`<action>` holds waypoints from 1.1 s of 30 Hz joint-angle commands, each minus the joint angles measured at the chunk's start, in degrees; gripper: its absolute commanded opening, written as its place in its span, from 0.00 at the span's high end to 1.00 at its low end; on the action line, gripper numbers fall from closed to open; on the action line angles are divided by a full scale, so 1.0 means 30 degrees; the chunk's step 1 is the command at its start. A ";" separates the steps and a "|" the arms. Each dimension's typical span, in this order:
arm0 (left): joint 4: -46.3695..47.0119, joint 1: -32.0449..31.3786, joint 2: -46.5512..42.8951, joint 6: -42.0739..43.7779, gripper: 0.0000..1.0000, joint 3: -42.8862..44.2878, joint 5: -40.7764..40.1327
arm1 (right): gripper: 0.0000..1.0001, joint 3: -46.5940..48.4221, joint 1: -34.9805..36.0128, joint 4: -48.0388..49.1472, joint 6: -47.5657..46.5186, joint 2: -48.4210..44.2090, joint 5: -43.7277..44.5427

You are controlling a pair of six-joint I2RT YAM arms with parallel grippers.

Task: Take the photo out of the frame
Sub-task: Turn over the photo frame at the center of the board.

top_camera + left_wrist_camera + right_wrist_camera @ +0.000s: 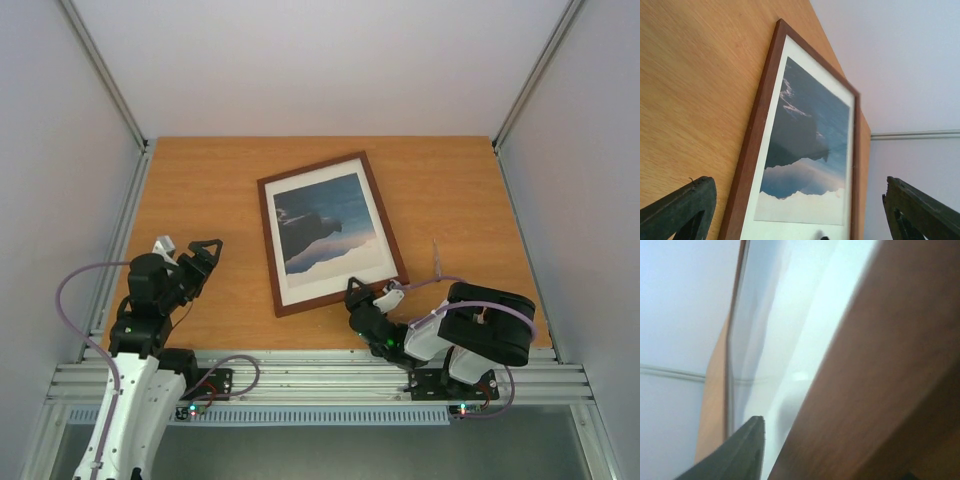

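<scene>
From the top view, the frame [268, 240] lies tilted on the table [200, 180], skewed, with its near right corner towards my right arm. The photo [328, 222] sits inside it behind a pale mat [340, 283], with dark sky and ridge above and white below. The print is not sharp enough for me to make out any lettering.

My left gripper [198, 256] hangs off the frame's left side, well apart from it and holding nothing. On the left wrist view its two dark fingers [682, 207] stand wide at either edge of the picture, with the frame beyond them.

My right gripper [368, 297] is right at the frame's near edge, close to that corner. Its wrist view is blurred: one dark finger [740, 455] sits over the pale mat, and the brown rail fills the space beside it. I can't tell whether those jaws are gripping the rail or only standing around it.
</scene>
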 commanded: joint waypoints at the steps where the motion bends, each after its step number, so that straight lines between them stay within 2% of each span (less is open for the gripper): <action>1: 0.0170 0.0118 -0.0407 -0.0240 0.09 -0.0280 -0.0127 | 0.56 0.0156 0.0013 -0.4157 0.3237 -0.0642 -0.0372; 6: 0.0086 0.0114 -0.0534 -0.0305 0.08 -0.0279 -0.0153 | 0.37 0.1885 0.0010 -1.3837 0.6680 -0.3343 -0.0914; 8: 0.0025 0.0117 -0.0646 -0.0306 0.08 -0.0269 -0.0195 | 0.30 0.2428 0.0011 -1.6494 0.7319 -0.4736 -0.0866; 15: 0.0000 0.0118 -0.0715 -0.0343 0.08 -0.0350 -0.0076 | 0.15 0.3025 0.0011 -2.0757 0.8631 -0.6361 -0.1926; 19: -0.0412 0.0117 -0.0592 -0.0043 0.08 -0.0141 -0.0091 | 0.11 0.3360 0.0011 -2.1877 0.8230 -0.6876 -0.2819; 22: -0.0705 0.0103 -0.0072 0.0516 0.08 0.0206 -0.0069 | 0.09 0.3792 -0.0015 -2.2710 0.5667 -0.8113 -0.3272; 25: -0.1359 0.0114 0.1162 0.1576 0.07 0.0881 0.0057 | 0.03 0.5310 -0.0702 -2.6057 0.2226 -0.9570 -0.4184; 29: -0.2123 0.0089 0.3228 0.3402 0.07 0.1700 0.0440 | 0.01 0.6362 -0.2714 -2.7227 -0.3661 -1.1215 -0.6209; 33: -0.1822 0.0019 0.4888 0.4333 0.07 0.2057 0.0809 | 0.01 0.7539 -0.5777 -2.7791 -0.8589 -1.1094 -0.9296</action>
